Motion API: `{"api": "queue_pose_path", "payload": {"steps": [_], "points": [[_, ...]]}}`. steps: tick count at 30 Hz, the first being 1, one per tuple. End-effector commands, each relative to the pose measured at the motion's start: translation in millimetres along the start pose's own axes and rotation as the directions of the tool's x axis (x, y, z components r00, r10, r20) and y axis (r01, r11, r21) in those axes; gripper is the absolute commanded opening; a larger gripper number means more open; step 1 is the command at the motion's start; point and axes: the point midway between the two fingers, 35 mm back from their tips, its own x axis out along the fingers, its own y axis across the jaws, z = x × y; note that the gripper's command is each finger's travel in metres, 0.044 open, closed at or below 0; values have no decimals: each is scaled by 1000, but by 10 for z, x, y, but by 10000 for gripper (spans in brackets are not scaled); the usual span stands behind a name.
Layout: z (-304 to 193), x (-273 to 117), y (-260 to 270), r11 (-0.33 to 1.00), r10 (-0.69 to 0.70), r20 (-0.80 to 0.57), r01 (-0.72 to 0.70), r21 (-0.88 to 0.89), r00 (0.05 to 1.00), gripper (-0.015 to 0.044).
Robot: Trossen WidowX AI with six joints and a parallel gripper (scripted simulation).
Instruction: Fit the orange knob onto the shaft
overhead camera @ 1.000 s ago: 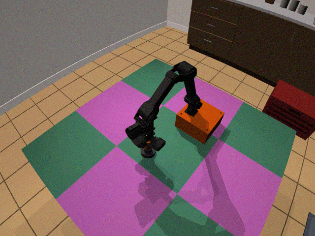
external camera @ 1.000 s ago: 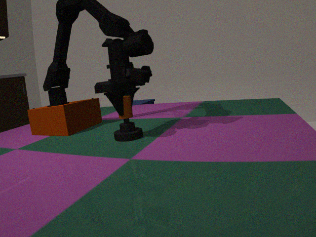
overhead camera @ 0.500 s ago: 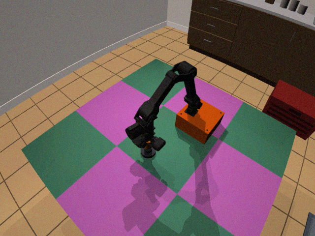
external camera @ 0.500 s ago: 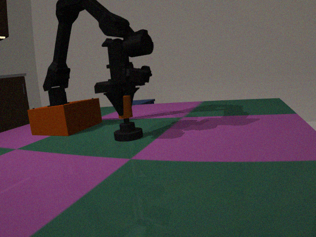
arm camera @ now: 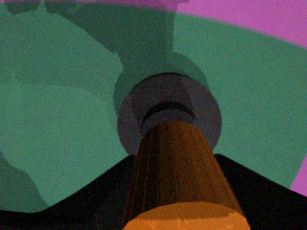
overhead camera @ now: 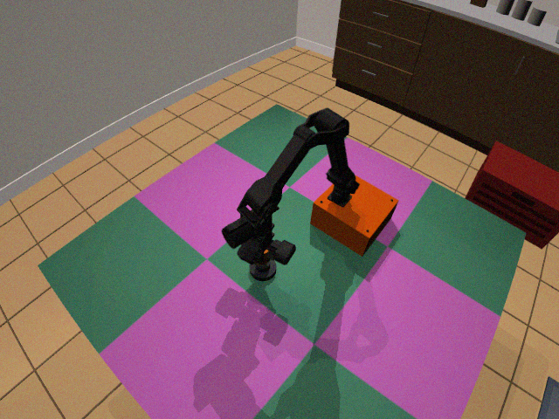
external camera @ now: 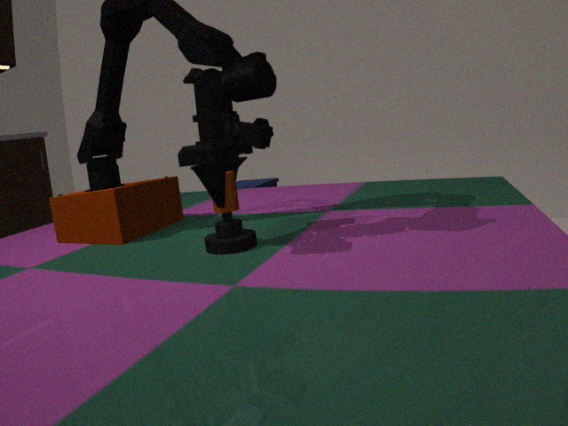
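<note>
Gripping the orange knob firmly between the fingers of the black gripper. Pointing downward, directly above the round pedestal. Held upright, with its narrower end uppermost in the exterior view and its lower rim right at the top of the dark shaft. Not down on the pedestal, with a stretch of shaft showing below the knob. Too little visible to tell whether just touching the tip or slightly over it, or how well lined up with the hidden flat side. Standing on the green part of a green-and-magenta checkered mat, beneath both gripper and knob. Reaching over from an orange box, bent high at the elbow, with the black arm. Seen from the wrist, overlapping the near part of the pedestal, with dark fingers on either side of the knob.
</note>
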Motion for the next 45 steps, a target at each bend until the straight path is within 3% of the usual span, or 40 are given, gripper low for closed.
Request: {"api": "queue_pose_path", "payload": {"steps": [1,30,37,45], "points": [[-8,4,-4,1000,-4,-1,4,-12,1000,0],[6,-30,-3,1000,-4,-1,4,-12,1000,0],[7,-12,-8,978,-4,-1,4,-210,1000,0],[-9,16,-3,976,-4,-1,4,-220,1000,0]]}}
